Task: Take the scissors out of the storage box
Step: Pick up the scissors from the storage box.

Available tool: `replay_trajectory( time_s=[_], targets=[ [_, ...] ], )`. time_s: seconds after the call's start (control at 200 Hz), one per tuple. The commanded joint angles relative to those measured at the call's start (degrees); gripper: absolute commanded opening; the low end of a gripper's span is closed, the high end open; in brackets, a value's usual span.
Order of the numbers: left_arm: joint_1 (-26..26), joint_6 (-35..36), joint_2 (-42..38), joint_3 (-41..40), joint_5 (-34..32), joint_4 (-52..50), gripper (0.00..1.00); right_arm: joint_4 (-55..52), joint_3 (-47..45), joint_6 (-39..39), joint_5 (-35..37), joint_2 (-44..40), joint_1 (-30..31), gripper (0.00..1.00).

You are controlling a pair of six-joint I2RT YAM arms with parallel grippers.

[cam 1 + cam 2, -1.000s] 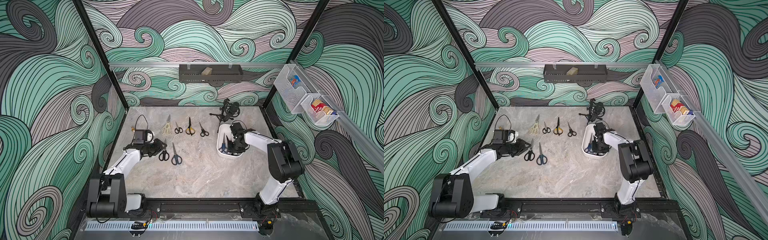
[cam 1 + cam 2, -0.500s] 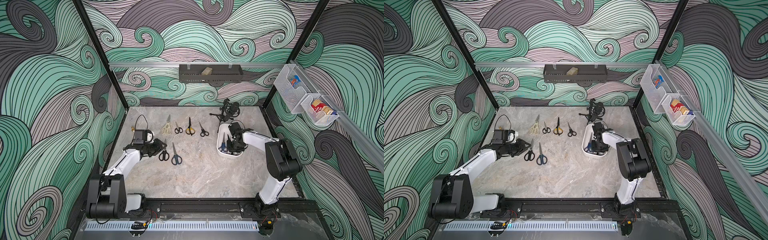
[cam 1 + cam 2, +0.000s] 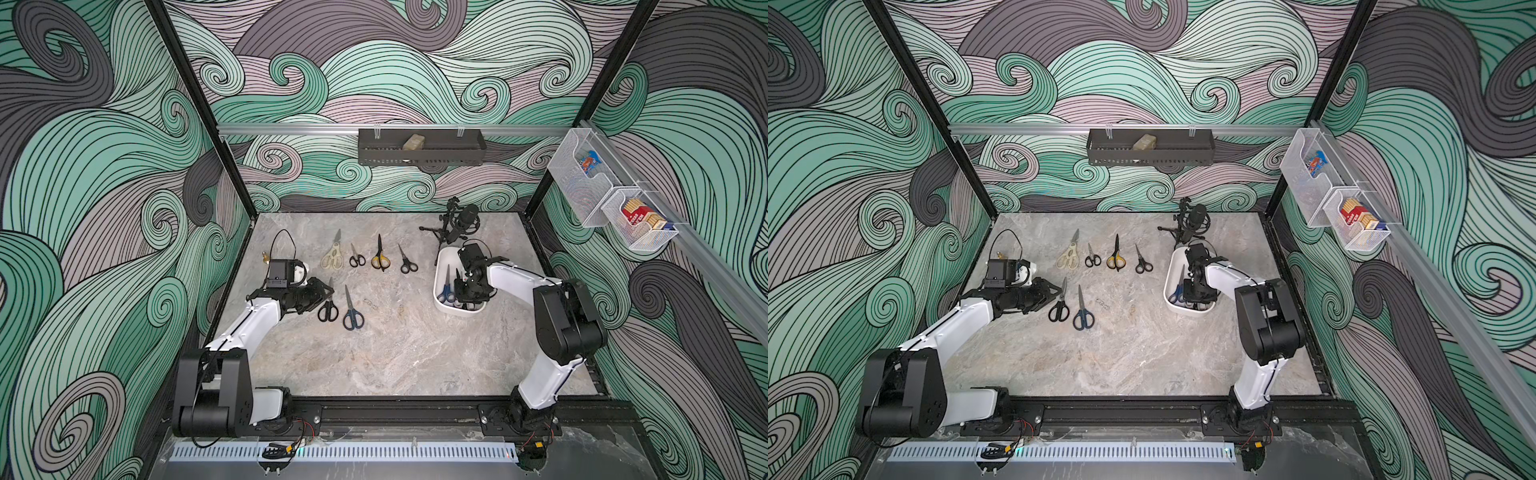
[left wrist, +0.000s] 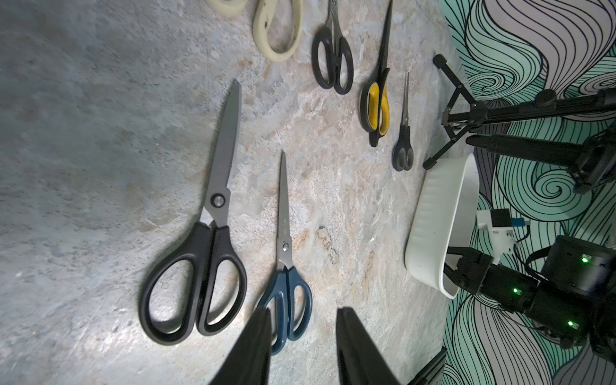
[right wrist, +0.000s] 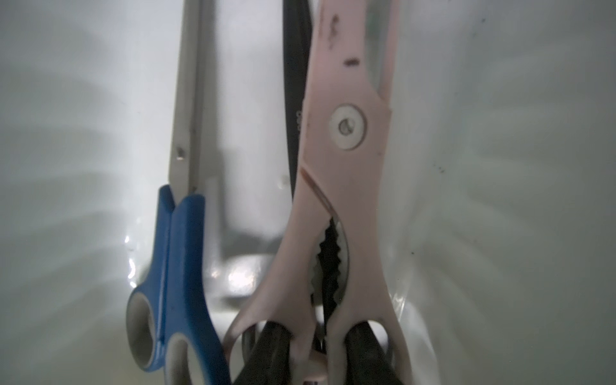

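Observation:
The white storage box [image 3: 437,286] [image 3: 1168,286] stands at the table's right. My right gripper [image 3: 466,296] [image 5: 313,350] reaches down into it. Its fingers [image 5: 270,353] sit in the two handle loops of the pink scissors [image 5: 343,150], shut on the handle bars between them. Blue-handled scissors [image 5: 176,266] [image 3: 446,289] lie beside the pink pair, and a black pair [image 5: 293,66] lies under it. Several scissors lie on the table, among them a large black pair [image 3: 328,305] [image 4: 200,266] and a dark-blue pair [image 3: 352,313] [image 4: 286,293]. My left gripper [image 3: 322,289] [image 4: 301,311] hovers open and empty by these.
A microphone on a small tripod [image 3: 457,220] stands just behind the box. A black perforated tray [image 3: 419,147] hangs on the back wall. White wire baskets [image 3: 611,195] hang on the right wall. Cream [image 3: 332,255] and yellow-black [image 3: 380,257] scissors lie in the far row.
The right gripper's jaws have narrowed onto the pink scissors' handle inside the box, and the right arm has shifted slightly. The left arm has not moved.

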Motion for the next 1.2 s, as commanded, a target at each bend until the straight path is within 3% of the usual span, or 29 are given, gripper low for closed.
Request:
replay_trajectory(
  time_s=[0.0,0.64,0.926,1.196],
  targets=[
    [-0.34,1.24,-0.66,0.95,0.37,-1.04,0.36,0.97,0.15,0.49,0.11,-2.67,-0.36,0.06],
    [-0.34,1.19,-0.75,1.10,0.68,-0.87,0.36,-1.16,3.41,-1.34,3.31,-4.92,-0.96,0.06],
    [-0.30,0.95,-0.41,0.88,0.91,-0.02,0.36,-1.39,4.97,-0.60,-4.01,-6.57,-0.43,0.06],
    [-0.17,0.56,-0.64,0.96,2.33,1.13,0.36,-1.32,5.12,4.04,-7.52,-10.19,7.19,0.08]
  ],
)
